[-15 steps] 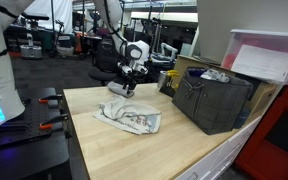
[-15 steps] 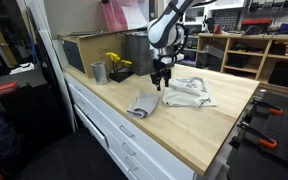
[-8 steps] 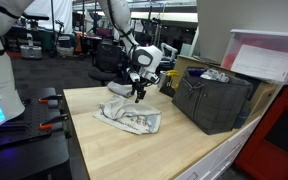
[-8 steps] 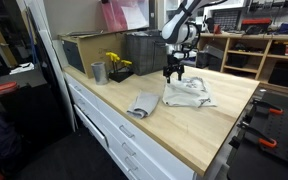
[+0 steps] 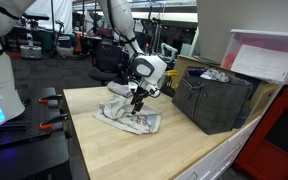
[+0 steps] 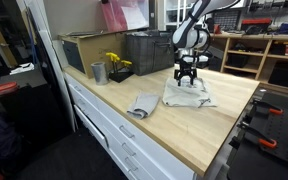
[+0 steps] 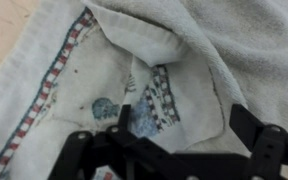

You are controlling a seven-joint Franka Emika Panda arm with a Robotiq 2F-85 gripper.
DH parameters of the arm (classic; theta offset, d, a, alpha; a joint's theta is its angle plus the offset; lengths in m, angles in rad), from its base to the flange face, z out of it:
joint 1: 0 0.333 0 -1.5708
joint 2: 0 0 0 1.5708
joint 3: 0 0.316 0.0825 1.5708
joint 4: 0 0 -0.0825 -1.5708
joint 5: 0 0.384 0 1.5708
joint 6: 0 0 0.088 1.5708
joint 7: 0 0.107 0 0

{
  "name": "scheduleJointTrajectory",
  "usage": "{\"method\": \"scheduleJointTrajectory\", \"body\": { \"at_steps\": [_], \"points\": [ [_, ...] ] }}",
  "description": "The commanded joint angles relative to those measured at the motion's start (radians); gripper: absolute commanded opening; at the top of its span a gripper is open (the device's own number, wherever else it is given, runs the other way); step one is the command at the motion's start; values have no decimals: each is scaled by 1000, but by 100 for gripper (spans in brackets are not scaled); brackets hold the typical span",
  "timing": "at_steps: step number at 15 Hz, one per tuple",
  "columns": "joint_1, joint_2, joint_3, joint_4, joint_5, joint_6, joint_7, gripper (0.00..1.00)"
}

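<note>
- The gripper (image 5: 137,102) is held low over a crumpled towel (image 5: 132,121) with a patterned border.
- Its fingers (image 7: 126,118) are seen spread apart in the wrist view, with nothing clamped between them.
- Whether the towel is touched is unclear; the fingertips seem just above it.
- The towel lies on the worktop (image 6: 216,128), just beside a folded grey cloth (image 6: 143,104) and near a black crate (image 5: 212,100).

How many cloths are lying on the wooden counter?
2. A white patterned towel lies under the claw; a smaller grey cloth lies apart from it, nearer the counter edge. The dark crate may hide others.
</note>
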Motion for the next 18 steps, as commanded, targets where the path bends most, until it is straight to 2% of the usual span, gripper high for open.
{"method": "scheduleJointTrajectory", "body": {
  "at_steps": [1, 2, 3, 5, 13, 14, 16, 17, 18],
  "points": [
    [13, 2, -16, -35, 38, 42, 72, 100],
    [23, 4, -23, -40, 36, 54, 99, 96],
    [33, 2, -31, -48, 32, 67, 131, 72],
    [45, -7, -40, -65, 31, 84, 183, 69],
    [120, -99, -112, -174, 4, 115, 361, 7],
    [131, -114, -123, -190, -3, 114, 380, 23],
    [157, -142, -148, -216, -26, 106, 426, 45],
    [167, -155, -158, -227, -40, 103, 437, 11],
    [174, -164, -164, -235, -49, 103, 450, 12]
  ]
}}
